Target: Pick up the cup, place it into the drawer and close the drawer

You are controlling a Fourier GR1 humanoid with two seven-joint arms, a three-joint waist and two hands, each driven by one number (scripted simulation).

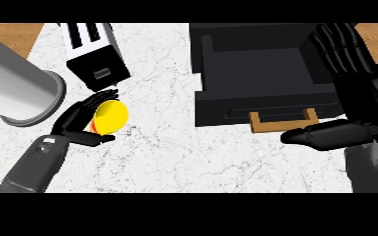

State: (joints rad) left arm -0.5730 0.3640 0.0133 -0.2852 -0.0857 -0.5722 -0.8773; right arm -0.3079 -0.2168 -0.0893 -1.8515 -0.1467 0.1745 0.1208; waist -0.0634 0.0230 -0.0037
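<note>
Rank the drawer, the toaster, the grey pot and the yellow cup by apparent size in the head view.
1. Drawer, clearly largest.
2. Grey pot and toaster: similar; the pot is cut off at the edge, so I won't rank them.
3. Yellow cup, smallest, partly hidden by the left robot hand.

**Hidden and cut-off parts**

The left hand (83, 120) holds its fingers (100, 100) open beside the yellow cup (111, 116). Above those fingers, the toaster (96, 55) is cut at the top. The grey pot (26, 87) runs off the left edge.
</note>
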